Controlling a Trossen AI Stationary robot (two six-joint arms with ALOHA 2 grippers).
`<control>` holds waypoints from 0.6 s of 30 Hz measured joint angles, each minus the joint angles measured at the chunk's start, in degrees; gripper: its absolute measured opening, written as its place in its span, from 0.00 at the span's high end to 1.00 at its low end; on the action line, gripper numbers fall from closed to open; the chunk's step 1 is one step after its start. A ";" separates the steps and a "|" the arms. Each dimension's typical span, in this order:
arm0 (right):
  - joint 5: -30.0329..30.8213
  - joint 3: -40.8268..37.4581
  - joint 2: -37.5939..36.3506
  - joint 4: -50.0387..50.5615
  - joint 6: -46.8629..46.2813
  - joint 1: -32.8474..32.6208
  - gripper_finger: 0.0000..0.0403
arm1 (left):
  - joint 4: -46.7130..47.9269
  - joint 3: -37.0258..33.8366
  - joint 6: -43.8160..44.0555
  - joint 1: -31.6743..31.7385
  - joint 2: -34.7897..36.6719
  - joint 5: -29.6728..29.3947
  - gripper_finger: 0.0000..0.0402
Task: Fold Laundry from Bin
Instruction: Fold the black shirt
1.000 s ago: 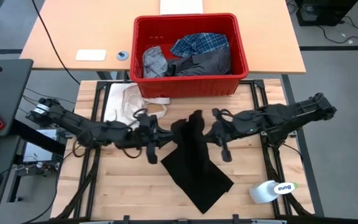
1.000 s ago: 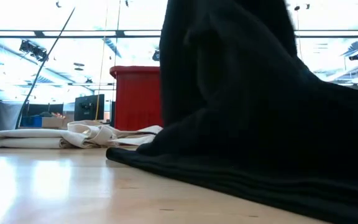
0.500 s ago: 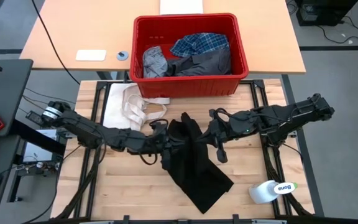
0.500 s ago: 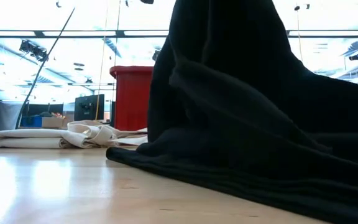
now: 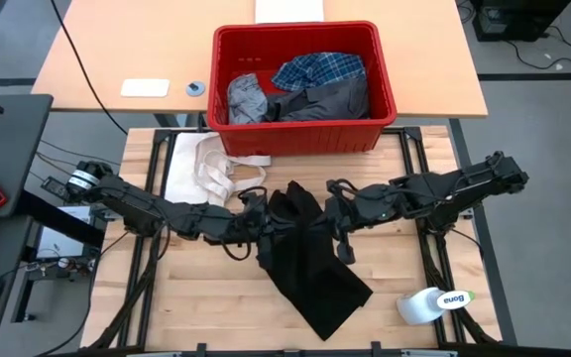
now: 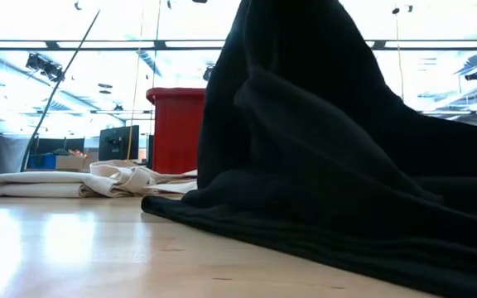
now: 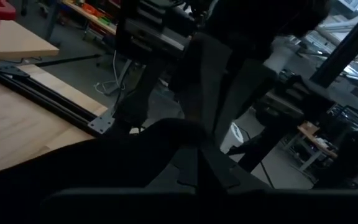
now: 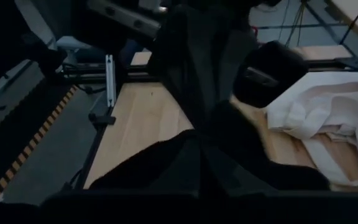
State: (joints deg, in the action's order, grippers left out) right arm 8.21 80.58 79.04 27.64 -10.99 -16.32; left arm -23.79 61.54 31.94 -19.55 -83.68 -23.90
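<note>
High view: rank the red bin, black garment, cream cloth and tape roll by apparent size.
1. Bin
2. Black garment, partly bunched where both grippers meet it
3. Cream cloth, partly hidden under the bin's edge, so unsure against the garment
4. Tape roll

In the low view the large black soft garment (image 6: 330, 157) fills the middle and right of the scene, runs past the upper, right and lower edges, and hides both arms and most of the table behind it. Only a left strip of the bright red rectangular plastic bin (image 6: 180, 128) shows beside it; the rest is covered.

From above, the garments inside the bin overlap, so the dark grey one (image 5: 327, 99) lies partly under the blue-and-white plaid shirt (image 5: 317, 69). The fingertips of the left gripper (image 5: 266, 220) and the right gripper (image 5: 327, 210) are buried in black folds. Both wrist views are partly blocked by dark cloth.
</note>
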 joint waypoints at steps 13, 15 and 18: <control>2.24 0.02 -1.33 -1.04 -0.50 0.39 0.98 | 0.09 0.00 -0.15 -0.11 0.00 0.40 0.99; 2.22 0.02 -1.33 -1.39 -0.50 0.39 0.98 | 0.08 0.00 -0.16 -0.11 0.00 0.39 0.99; 2.24 0.02 -0.72 -1.92 -0.48 0.61 0.98 | -0.11 0.00 -0.15 -0.11 0.00 0.38 0.99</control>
State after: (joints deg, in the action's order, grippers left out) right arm 10.46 80.60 78.32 25.72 -11.46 -15.71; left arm -23.90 61.54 31.79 -19.66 -83.68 -23.53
